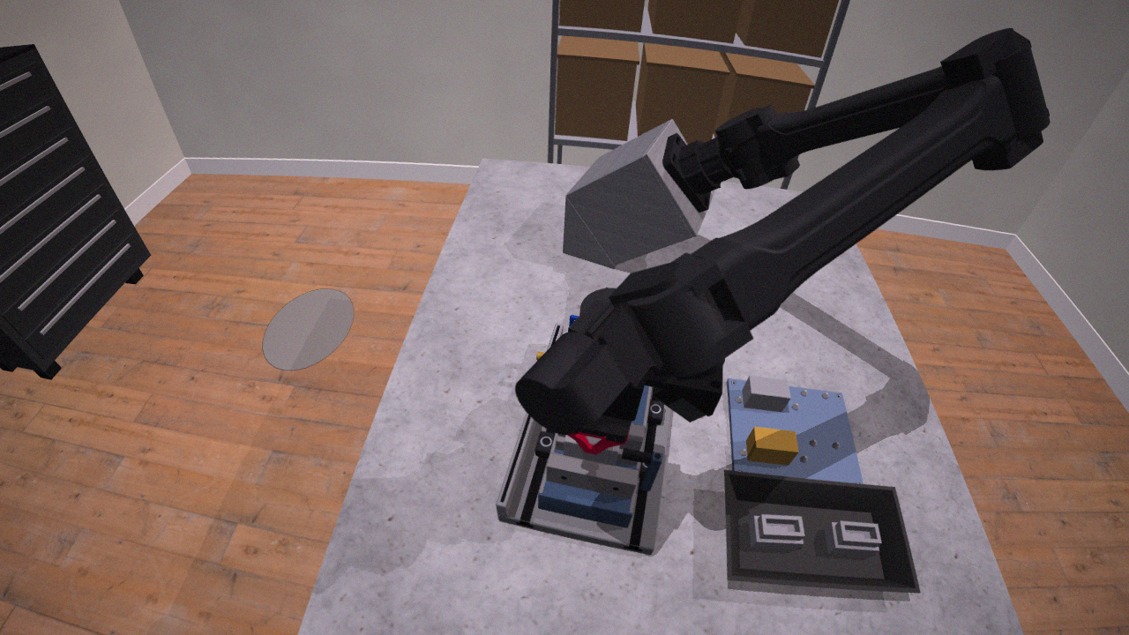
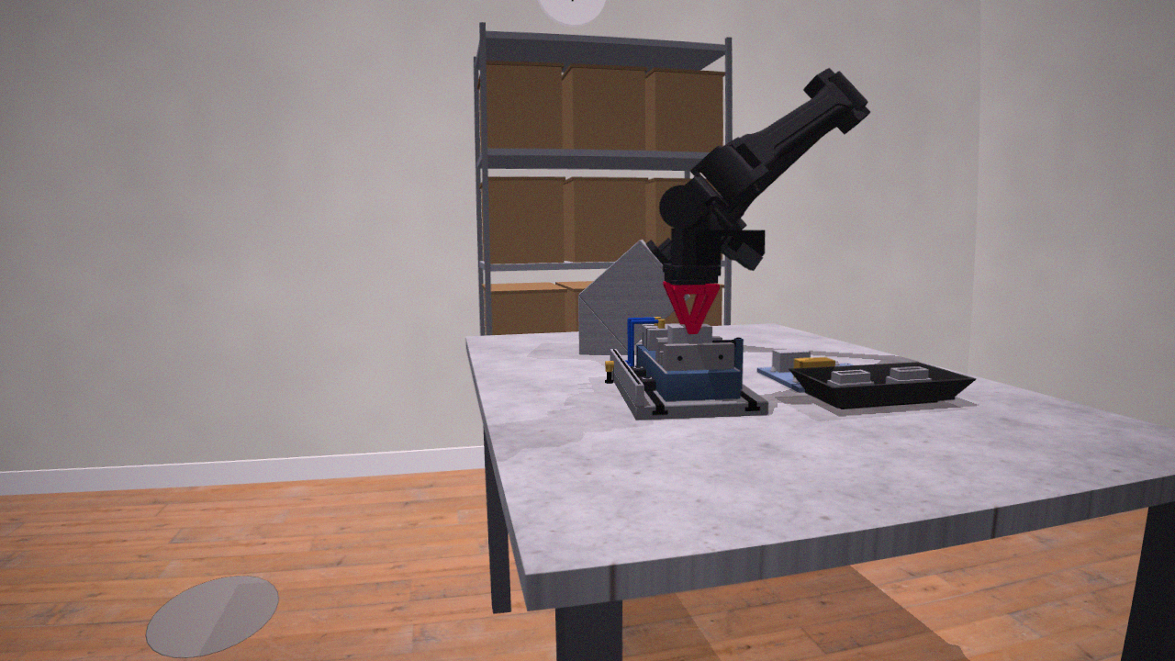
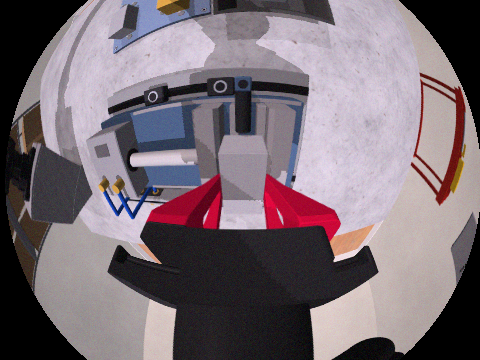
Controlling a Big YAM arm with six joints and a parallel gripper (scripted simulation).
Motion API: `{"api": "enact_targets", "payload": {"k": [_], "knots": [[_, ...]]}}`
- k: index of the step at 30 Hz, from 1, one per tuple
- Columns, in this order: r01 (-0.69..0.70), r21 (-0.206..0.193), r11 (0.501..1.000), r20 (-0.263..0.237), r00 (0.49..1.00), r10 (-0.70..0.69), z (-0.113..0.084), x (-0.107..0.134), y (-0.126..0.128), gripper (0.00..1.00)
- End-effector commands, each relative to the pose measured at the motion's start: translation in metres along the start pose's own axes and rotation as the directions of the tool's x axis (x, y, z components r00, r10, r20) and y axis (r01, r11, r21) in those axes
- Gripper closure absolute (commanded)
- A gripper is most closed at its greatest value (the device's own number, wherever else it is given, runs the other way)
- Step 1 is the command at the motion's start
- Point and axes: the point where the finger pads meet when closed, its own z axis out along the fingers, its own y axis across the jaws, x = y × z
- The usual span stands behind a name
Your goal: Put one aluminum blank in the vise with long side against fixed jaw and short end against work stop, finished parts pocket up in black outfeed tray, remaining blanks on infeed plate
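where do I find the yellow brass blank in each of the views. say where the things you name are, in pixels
Top: right of centre, on the blue plate (image 1: 828, 418) (image 2: 780, 377) (image 3: 150, 27).
Exterior: right of centre, behind the black tray (image 1: 812, 582) (image 2: 895, 396) (image 3: 300, 7).
Wrist: top edge, left of centre, cut off.
Shared landmark: the blue plate under it.
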Motion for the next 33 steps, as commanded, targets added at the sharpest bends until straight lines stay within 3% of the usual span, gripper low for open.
{"api": "enact_targets", "payload": {"k": [1,33], "knots": [[0.013,0.005,1.000,0.000,1.000,-0.013,0.0033,-0.0042,-0.0052,1.00],[0.015,0.007,1.000,-0.001,1.000,-0.015,0.0028,-0.0035,-0.0065,1.00]]}}
